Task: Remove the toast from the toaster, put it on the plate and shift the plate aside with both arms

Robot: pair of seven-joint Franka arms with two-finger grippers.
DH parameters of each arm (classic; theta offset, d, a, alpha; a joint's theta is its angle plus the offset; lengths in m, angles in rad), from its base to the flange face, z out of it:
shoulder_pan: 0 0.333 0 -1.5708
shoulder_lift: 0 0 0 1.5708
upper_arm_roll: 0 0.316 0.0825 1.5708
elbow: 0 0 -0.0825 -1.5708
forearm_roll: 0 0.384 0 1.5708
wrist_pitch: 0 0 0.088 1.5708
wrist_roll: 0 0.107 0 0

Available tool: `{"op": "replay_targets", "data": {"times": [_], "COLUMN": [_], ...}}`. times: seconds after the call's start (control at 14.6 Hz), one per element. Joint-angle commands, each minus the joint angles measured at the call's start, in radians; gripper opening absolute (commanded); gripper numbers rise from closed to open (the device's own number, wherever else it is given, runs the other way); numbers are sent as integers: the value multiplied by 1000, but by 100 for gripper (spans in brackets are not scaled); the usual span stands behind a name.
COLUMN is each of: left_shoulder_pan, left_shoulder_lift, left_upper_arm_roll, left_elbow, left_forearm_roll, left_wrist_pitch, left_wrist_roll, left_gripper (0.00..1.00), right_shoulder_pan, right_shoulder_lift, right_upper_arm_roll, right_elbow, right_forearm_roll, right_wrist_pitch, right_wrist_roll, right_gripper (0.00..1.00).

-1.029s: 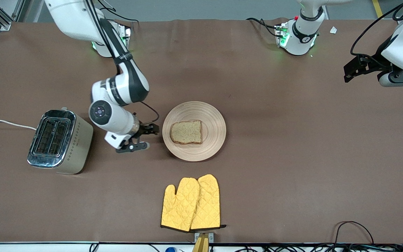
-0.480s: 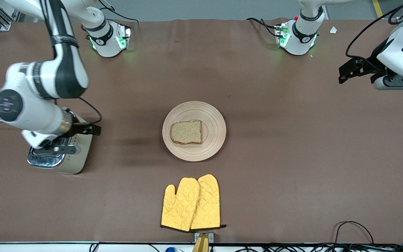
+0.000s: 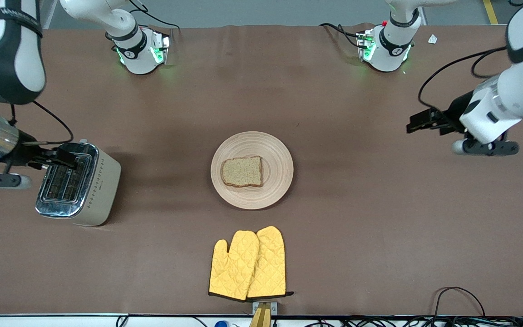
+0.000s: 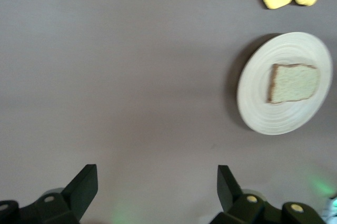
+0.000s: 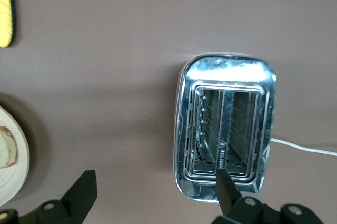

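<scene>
Inspection finding: the slice of brown speckled wholegrain toast (image 3: 242,171) lies flat on the round light wooden plate (image 3: 279,154), near the middle of the brown table (image 3: 357,218). Neither has shifted over the last second. The right wrist view shows both slots of the cream-sided, chrome-topped toaster (image 3: 102,181) empty, so I judge the removal and placing steps complete.

What changed: a second ago my right gripper (image 3: 64,158) stood low, just beside the plate's edge on the toaster's side. It has since swung away toward the right arm's end of the table and now hangs over the toaster's chrome top. Its jaws are spread wide and hold nothing.

My left gripper (image 3: 418,122) has meanwhile come in from the left arm's end of the table toward the plate, but is still well apart from it. Its jaws are also fully spread and empty, and the left wrist view has the plate and toast in sight.

Meaning for the task: only moving the plate aside remains. Neither tool touches the plate now. I judge the retreating right arm to be clearing the way while the left arm takes up the approach.

Noted hazard: the pair of yellow quilted oven mitts (image 3: 248,263) lies nearer the front camera than the plate, in the way of a push in that direction.
</scene>
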Motion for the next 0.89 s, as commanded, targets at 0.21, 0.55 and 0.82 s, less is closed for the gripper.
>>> {"op": "replay_targets", "data": {"times": [0.21, 0.55, 0.82], "left_shoulder_pan": [-12, -15, -17], "left_shoulder_lift": [102, 259, 399], "left_upper_arm_roll": [-13, -82, -170], "left_elbow": [-184, -259, -295], "left_forearm_roll": [-241, -518, -788], "left_wrist_pitch": [254, 469, 629], "left_wrist_roll": [247, 506, 746], "left_gripper": [100, 100, 96], "right_shoulder_pan": [-18, -21, -29], "right_shoulder_lift": [-16, -17, -17], "right_upper_arm_roll": [-18, -19, -16], "right_elbow": [169, 219, 220], "right_forearm_roll": [-8, -15, -12], "right_wrist_pitch": [-118, -196, -205], "right_wrist_roll": [-21, -18, -15], "right_gripper": [100, 100, 100]}}
